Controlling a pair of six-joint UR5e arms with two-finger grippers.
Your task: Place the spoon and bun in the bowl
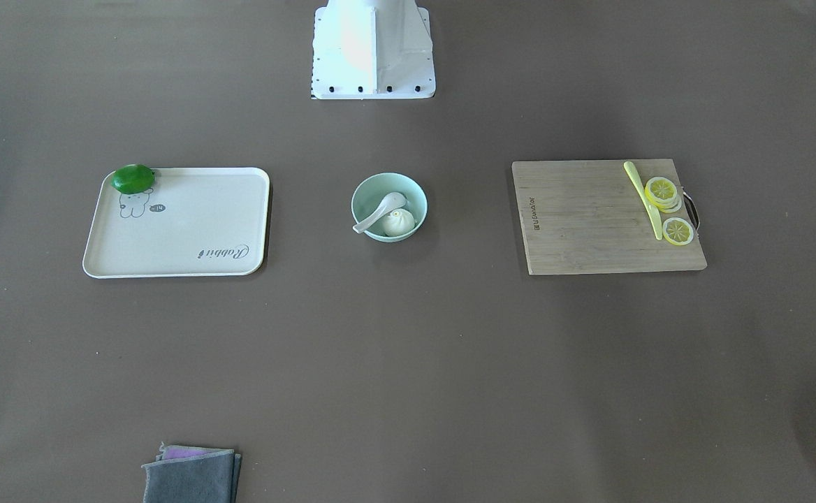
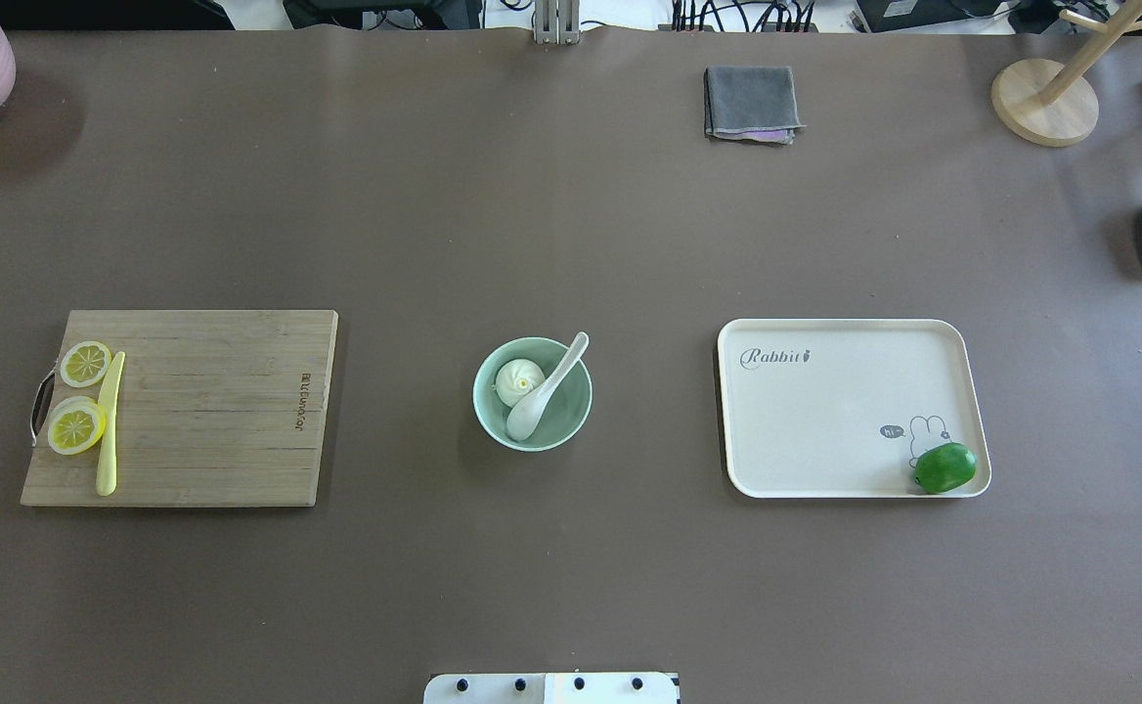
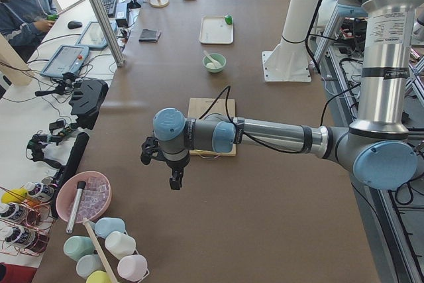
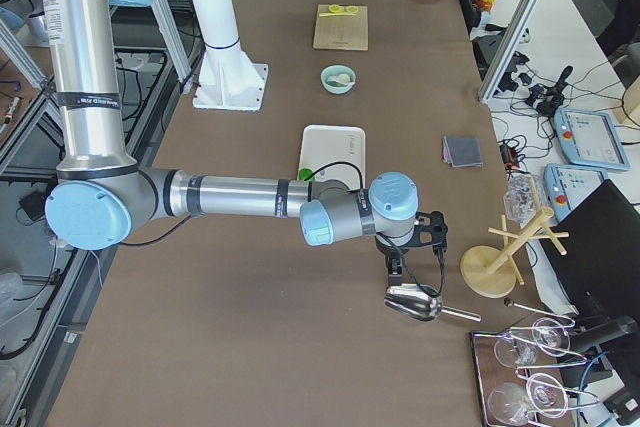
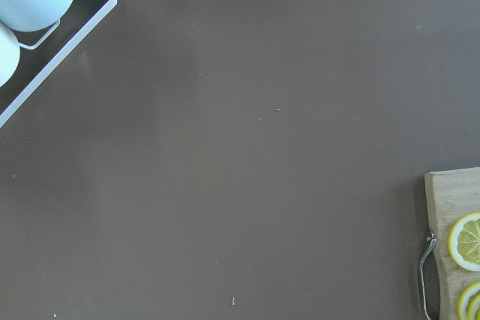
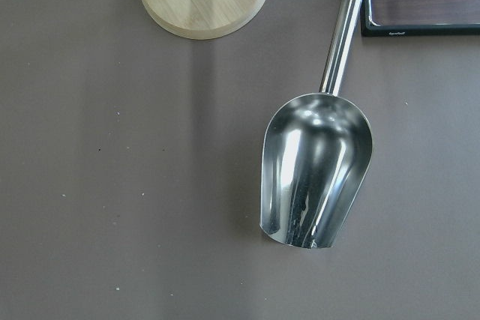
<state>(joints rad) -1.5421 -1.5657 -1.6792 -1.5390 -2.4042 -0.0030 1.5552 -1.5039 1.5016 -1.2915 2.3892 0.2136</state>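
The pale mint-green bowl stands at the table's middle. The white bun lies inside it. The white spoon lies in the bowl beside the bun, its handle resting over the rim. My left gripper hangs over bare table near the left end, far from the bowl. My right gripper hangs near the right end, above a metal scoop. Both show only in the side views, so I cannot tell whether they are open or shut.
A wooden cutting board with lemon slices and a yellow-green knife lies left of the bowl. A cream tray with a green fruit lies right. A grey cloth, a metal scoop and a wooden stand sit farther off.
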